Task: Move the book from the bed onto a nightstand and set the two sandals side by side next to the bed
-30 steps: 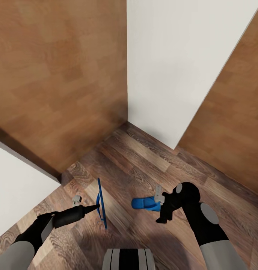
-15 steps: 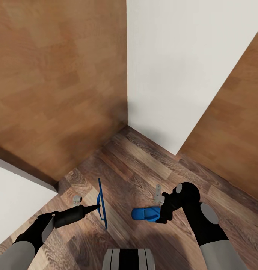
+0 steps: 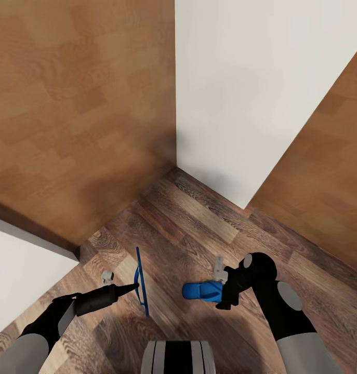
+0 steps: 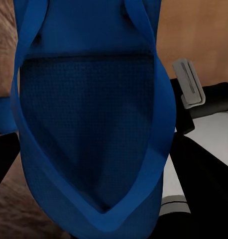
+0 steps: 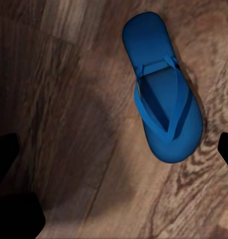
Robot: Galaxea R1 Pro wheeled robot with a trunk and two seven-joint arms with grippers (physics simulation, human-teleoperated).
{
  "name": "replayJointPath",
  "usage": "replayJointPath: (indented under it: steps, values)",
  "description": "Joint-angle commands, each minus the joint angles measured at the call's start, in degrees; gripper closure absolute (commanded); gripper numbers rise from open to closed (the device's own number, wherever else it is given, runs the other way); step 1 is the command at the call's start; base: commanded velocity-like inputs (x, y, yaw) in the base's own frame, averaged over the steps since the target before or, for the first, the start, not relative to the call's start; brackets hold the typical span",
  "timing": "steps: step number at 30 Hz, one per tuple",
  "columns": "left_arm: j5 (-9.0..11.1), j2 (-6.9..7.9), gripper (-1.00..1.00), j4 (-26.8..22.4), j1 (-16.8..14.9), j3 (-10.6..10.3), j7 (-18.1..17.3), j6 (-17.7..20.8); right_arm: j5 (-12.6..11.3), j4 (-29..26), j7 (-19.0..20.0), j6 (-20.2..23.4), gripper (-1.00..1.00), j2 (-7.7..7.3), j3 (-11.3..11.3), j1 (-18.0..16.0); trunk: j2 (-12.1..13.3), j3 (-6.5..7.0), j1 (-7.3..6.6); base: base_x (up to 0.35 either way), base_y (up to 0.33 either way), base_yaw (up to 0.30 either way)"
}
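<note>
Sandal (image 3: 141,280) edge-on in left pincer (image 3: 132,286), second sandal (image 3: 201,291) below right pincer (image 3: 223,291)

Left sandal (image 3: 141,282) on edge at left gripper (image 3: 132,287); right sandal (image 3: 201,291) flat on floor (image 3: 199,228).

Your robot's two arms share one finish: a light grey, rounded upper segment gives way to glossy black toward the wrist. The left arm (image 3: 58,317) tapers into a slim black left claw (image 3: 127,288), with a small pale grey block beside it. The right arm (image 3: 282,311) carries an oval grey patch on its black shell and a round grey disc near the bulbous wrist. The right claw (image 3: 226,291) is black with a pale grey bracket. The trunk (image 3: 178,358) is grey with black vertical stripes.
</note>
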Motion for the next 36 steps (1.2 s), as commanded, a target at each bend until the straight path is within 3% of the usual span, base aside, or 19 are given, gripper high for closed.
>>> replayJointPath:
  steps: [1, 10, 16, 19, 23, 36]
  values:
    - [0.09, 0.0, 1.0, -0.01, -0.02, 0.06, -0.21, 0.6, 0.25, -0.06, 0.3, 0.6, -1.0, 0.03, -0.02, -0.03, -0.03, -0.26, 0.01, 0.0, 0.0, 0.0]
    - [0.09, 0.0, 1.0, -0.01, -0.02, 0.06, -0.21, 0.59, 0.29, -0.06, 0.3, 0.6, -1.0, 0.05, 0.02, -0.03, -0.15, -2.26, 0.24, 0.0, 0.0, 0.0]
    - [0.09, 0.0, 1.0, -0.01, -0.02, 0.06, -0.21, 0.56, 0.35, -0.51, 0.05, 0.57, -1.0, 0.05, 0.3, -0.03, -0.15, -2.26, 0.24, 0.0, 0.0, 0.0]
    - [0.09, 0.0, 1.0, -0.01, -0.02, 0.06, -0.21, 0.55, 0.39, -0.88, -1.69, 0.54, -1.0, 0.12, 0.34, -0.03, -0.15, -2.26, 0.24, 0.0, 0.0, 0.0]
    - [0.09, 0.0, 1.0, -0.01, -0.02, 0.06, -0.13, 0.55, 0.44, -1.07, -10.15, 0.59, -1.0, 0.21, 0.38, 0.02, -0.15, -2.26, 0.24, 0.0, 0.0, 0.0]
    - [0.09, 0.0, 1.0, -0.01, -0.02, 0.06, -0.12, 0.57, 0.45, -0.68, -11.59, 0.6, -1.0, 0.33, 0.37, 0.03, -0.18, -2.7, 0.3, 0.0, 0.0, 0.0]
